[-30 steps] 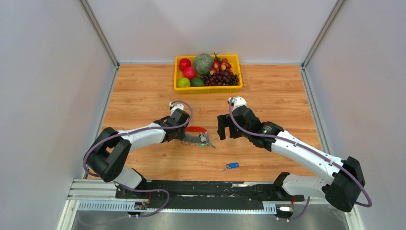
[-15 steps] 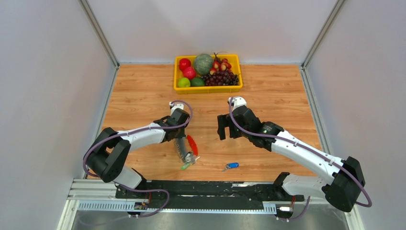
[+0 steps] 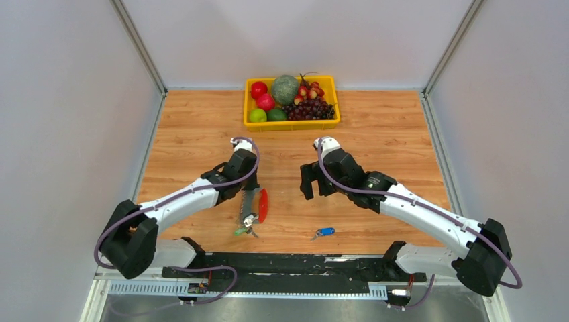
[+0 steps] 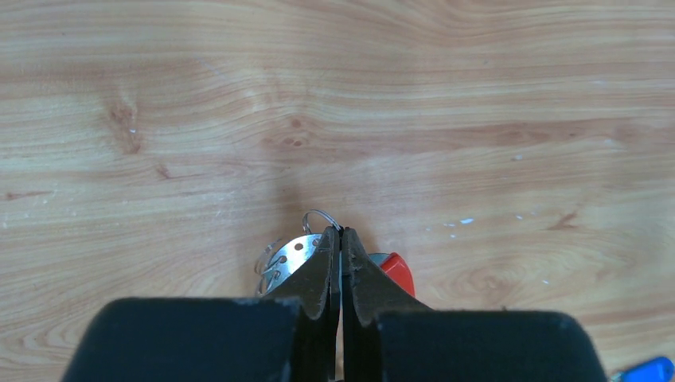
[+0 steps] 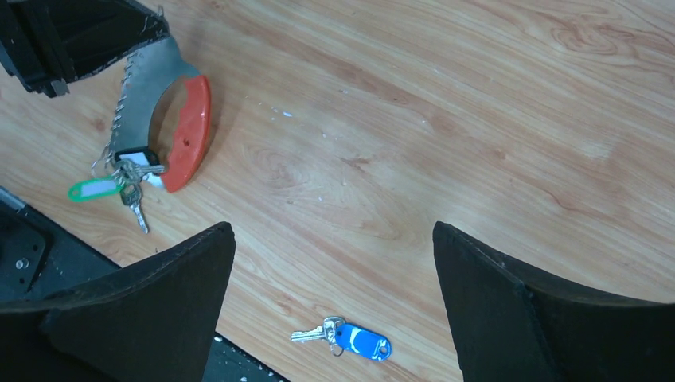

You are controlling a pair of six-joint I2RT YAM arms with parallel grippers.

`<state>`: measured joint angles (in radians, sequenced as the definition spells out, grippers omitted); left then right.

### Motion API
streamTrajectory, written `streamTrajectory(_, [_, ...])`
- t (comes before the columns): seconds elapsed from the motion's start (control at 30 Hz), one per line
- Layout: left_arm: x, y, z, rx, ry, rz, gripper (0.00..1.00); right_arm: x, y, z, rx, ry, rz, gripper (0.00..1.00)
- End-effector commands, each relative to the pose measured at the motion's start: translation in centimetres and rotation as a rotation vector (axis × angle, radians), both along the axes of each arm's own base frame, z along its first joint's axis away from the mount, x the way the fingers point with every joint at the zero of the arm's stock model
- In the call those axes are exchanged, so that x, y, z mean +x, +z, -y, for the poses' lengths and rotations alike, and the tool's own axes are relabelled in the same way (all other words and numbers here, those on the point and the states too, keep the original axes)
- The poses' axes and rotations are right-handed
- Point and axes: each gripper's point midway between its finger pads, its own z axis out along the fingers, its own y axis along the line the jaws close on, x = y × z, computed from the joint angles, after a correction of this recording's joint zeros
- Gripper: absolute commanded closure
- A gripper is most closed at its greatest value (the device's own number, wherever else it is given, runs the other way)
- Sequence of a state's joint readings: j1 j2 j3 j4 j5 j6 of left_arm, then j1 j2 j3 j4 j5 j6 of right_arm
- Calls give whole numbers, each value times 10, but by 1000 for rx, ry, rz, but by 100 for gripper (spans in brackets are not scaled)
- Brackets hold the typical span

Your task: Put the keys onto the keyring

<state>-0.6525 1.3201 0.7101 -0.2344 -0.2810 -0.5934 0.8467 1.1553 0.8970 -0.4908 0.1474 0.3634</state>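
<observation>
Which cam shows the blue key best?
Right wrist: the blue key lies in full view, tag and metal blade distinct. Top view shows it only as a small blue speck; left wrist catches just a blue sliver at the bottom-right corner.

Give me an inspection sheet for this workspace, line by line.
Surface: wooden table, a few white specks.
Job's things: keyring pinched by the left gripper, carrying a red piece, green tag and small key; blue key loose near the front edge.
Clutter: yellow tray of fruit at the far edge.
Grippers: left shut on keyring; right gripper open, empty.
Cables: purple cables along both arms.
Surroundings: grey walls, metal rail by the arm bases.
</observation>
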Motion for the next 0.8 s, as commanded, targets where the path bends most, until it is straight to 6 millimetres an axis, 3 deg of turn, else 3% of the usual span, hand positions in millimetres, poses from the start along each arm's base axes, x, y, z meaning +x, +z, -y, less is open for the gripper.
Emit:
streamTrajectory(0.0, [-1,33,16,-110,-47,43,100,-7,28,-21,78,111,74,3])
streamTrajectory(0.47, [-36,124,45,-473,-112,76,100,-52,70,-68,70,377,324,10])
streamTrajectory(0.77, [-56,185,40,-664,-79,134,100,-66,109,-82,134,404,506,27])
